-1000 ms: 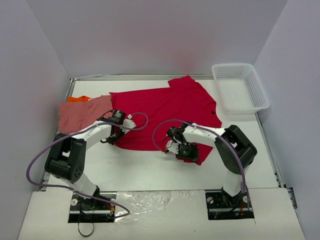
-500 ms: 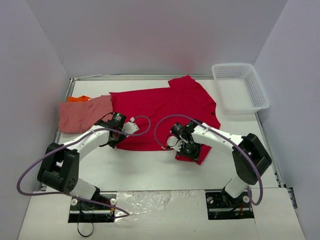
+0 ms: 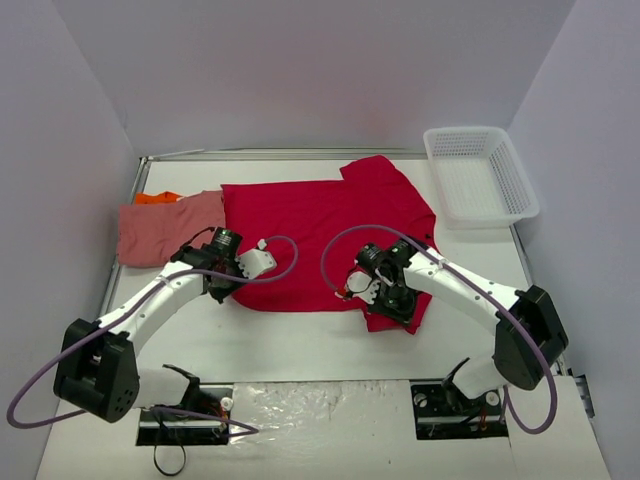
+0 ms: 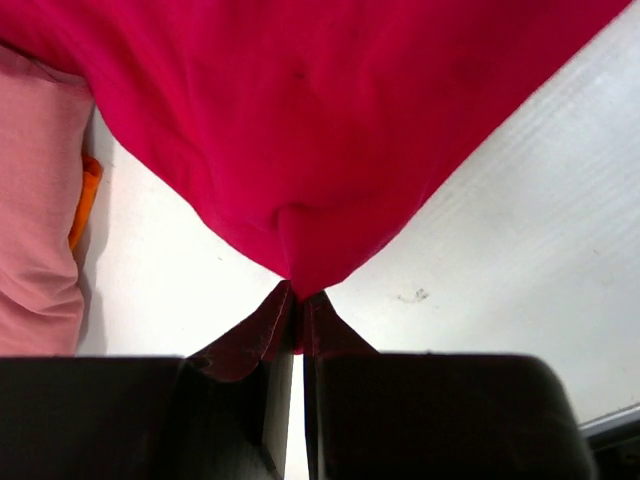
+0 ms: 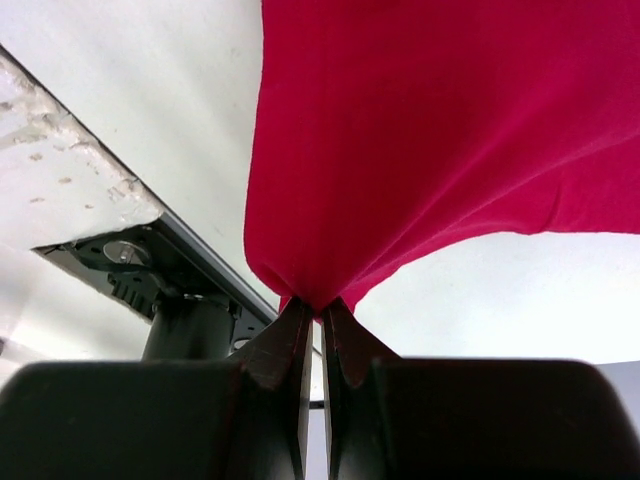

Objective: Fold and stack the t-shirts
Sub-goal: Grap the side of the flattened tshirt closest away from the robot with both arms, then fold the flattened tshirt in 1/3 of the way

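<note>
**A:** What takes up the most room?

**B:** The white table (image 3: pixel 300 345). The bright red t-shirt (image 3: pixel 320 215) is spread across its middle and upper centre, one sleeve pointing to the top of the frame.

**A:** And the arms?

**B:** The left arm (image 3: pixel 150 300) runs from the lower left corner up and rightward to the shirt's lower left corner. The right arm (image 3: pixel 470 292) reaches from the lower right up and leftward to the shirt's lower right corner. A purple cable (image 3: pixel 290 262) loops at each wrist.

**A:** Other things?

**B:** A white mesh basket (image 3: pixel 465 131) sits at the upper right, apart from the red shirt. The salmon pink t-shirt (image 3: pixel 160 230) lies at centre left, its edge meeting the red one. A bit of the orange t-shirt (image 3: pixel 158 197) peeks out above it.

**A:** The tools?

**B:** The left gripper (image 4: pixel 297 300) is closed tight on a point of red cloth, jaws almost together. The fabric bunches at the pinch and widens toward the top of the wrist view. The right gripper (image 5: pixel 318 310) likewise pinches a red fold, and taut creases fan upward from its tips.
</note>
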Available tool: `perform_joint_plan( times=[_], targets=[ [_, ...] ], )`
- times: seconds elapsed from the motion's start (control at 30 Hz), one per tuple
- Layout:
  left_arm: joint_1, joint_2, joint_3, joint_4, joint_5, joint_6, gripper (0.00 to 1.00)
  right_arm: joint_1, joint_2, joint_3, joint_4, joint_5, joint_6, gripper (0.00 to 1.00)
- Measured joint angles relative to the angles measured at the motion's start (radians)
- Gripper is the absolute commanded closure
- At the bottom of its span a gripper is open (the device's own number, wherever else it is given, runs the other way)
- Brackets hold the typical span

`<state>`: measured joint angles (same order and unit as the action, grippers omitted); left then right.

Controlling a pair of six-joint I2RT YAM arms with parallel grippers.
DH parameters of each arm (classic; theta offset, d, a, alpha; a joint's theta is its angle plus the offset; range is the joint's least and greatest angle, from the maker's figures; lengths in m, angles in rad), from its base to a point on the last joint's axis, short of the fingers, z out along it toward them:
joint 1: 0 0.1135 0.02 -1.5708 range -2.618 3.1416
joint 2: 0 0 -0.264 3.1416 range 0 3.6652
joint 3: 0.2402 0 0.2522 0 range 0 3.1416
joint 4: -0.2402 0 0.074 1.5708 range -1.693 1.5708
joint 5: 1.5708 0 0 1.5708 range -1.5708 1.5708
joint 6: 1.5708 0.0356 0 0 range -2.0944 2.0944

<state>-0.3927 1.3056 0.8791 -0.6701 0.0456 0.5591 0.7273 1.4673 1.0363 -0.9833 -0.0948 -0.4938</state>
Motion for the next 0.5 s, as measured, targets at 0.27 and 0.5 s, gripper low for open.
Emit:
perform_joint_plan(
  times=[0.27, 0.5],
  targets=[
    [0.000, -0.047, -0.017, -0.047, 0.029, 0.018, 0.98, -0.095, -0.010, 0.034, -0.040, -0.008, -0.029, 1.00],
    [0.001, -0.043, -0.040, -0.028, 0.010, 0.017, 0.98, -0.284, -0.010, 0.079, -0.041, 0.014, -0.095, 1.00]
  ],
)
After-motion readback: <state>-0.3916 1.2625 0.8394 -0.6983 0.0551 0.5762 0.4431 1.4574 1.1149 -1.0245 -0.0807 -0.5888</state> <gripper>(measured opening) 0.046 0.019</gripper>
